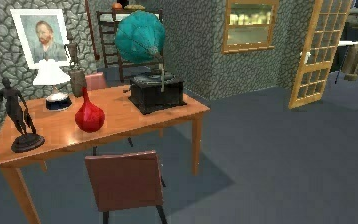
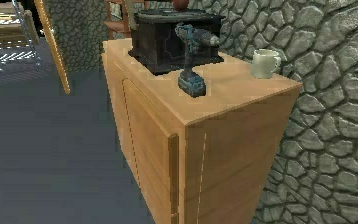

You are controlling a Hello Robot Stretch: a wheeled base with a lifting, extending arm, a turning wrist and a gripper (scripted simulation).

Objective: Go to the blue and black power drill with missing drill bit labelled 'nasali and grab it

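On the cabinet (image 2: 249, 97), upright blue-black drill (image 2: 190, 58)

In the arm side view, the black box (image 2: 155, 45) at 12 o'clock is just below the top edge and partly hidden behind the power drill (image 2: 192, 60). In the forward view, the chair (image 1: 127, 180) at 6 o'clock runs off the bottom edge.

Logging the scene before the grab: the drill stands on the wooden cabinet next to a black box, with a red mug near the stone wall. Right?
Not quite: the arm side view shows the mug is white, not red. The drill does stand on the wooden cabinet next to the black box, the mug near the stone wall.
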